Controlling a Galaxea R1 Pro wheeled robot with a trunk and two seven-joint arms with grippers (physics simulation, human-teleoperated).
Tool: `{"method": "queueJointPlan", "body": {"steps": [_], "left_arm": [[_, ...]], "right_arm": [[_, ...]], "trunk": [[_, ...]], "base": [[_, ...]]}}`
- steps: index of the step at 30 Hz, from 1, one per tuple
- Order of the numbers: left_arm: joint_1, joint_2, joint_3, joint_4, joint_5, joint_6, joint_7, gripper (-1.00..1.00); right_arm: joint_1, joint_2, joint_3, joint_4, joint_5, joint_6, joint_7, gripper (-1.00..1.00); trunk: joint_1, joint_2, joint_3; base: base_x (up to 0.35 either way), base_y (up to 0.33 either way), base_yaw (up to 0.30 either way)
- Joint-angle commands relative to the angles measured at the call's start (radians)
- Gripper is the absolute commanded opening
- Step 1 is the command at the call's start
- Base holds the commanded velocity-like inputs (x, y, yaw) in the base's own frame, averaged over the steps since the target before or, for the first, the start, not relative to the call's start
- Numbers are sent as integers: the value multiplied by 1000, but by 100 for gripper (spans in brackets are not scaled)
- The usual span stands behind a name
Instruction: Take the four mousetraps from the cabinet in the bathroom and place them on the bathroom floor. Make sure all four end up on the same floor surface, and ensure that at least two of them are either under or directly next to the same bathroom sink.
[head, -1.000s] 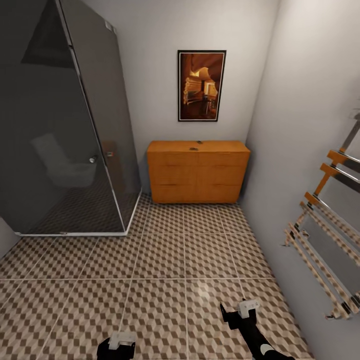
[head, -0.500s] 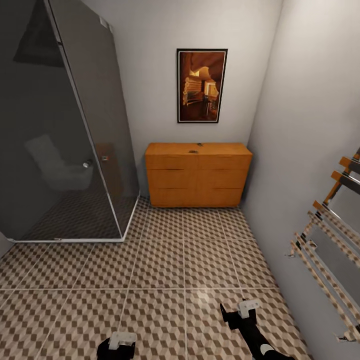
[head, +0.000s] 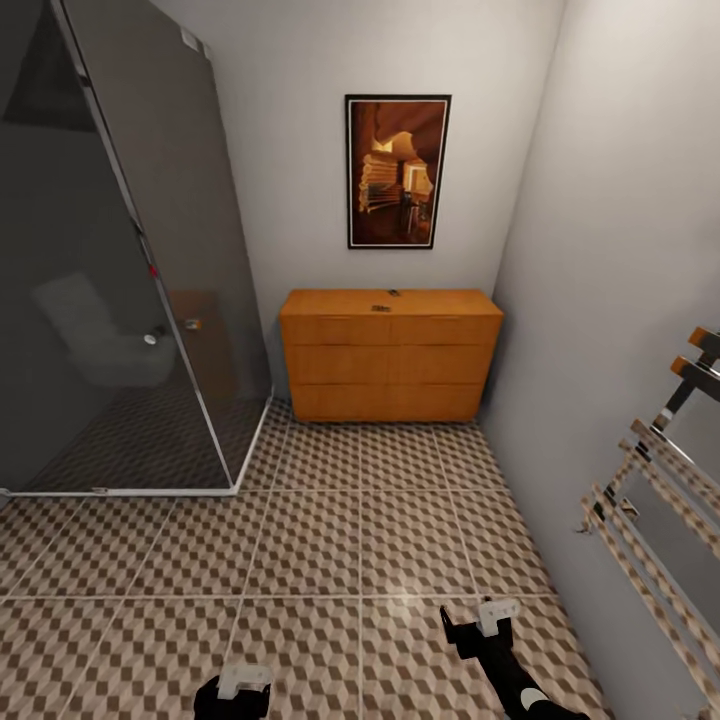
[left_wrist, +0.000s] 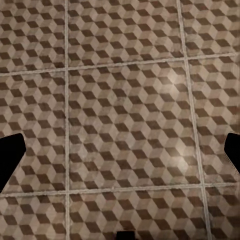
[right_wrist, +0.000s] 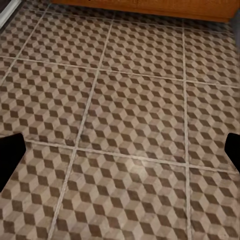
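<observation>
The orange-brown cabinet (head: 390, 355) stands against the far wall, all its drawers shut; its lower edge also shows in the right wrist view (right_wrist: 150, 5). Two small dark items lie on its top, one mousetrap (head: 381, 307) near the front and another (head: 394, 293) behind it, too small for detail. Cube-patterned bathroom floor (head: 330, 540) stretches from me to the cabinet. My left gripper (head: 243, 683) (left_wrist: 120, 155) and right gripper (head: 478, 625) (right_wrist: 120, 152) hang low over the tiles, both open and empty. The sink is out of view.
A dark smoked-glass shower enclosure (head: 100, 280) fills the left side, its corner reaching close to the cabinet. A towel rail (head: 650, 500) juts from the right wall. A framed picture (head: 397, 172) hangs above the cabinet.
The whole picture has shifted, so the camera moved: the cabinet looks slightly larger and further left, the shower edge has slid left. Both grippers hold the same pose.
</observation>
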Motion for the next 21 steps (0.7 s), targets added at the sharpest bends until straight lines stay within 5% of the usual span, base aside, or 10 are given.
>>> {"method": "queueJointPlan", "body": {"steps": [1,21], "left_arm": [[-2,-1,-9,4,6,-7,3,100],[-2,-1,-9,4,6,-7,3,100]], "right_arm": [[-1,0,3,1,1,-3,0,100],[-1,0,3,1,1,-3,0,100]], "trunk": [[1,-2,-2],[1,-2,-2]], "base": [[193,-116,0],[193,-58,0]]}}
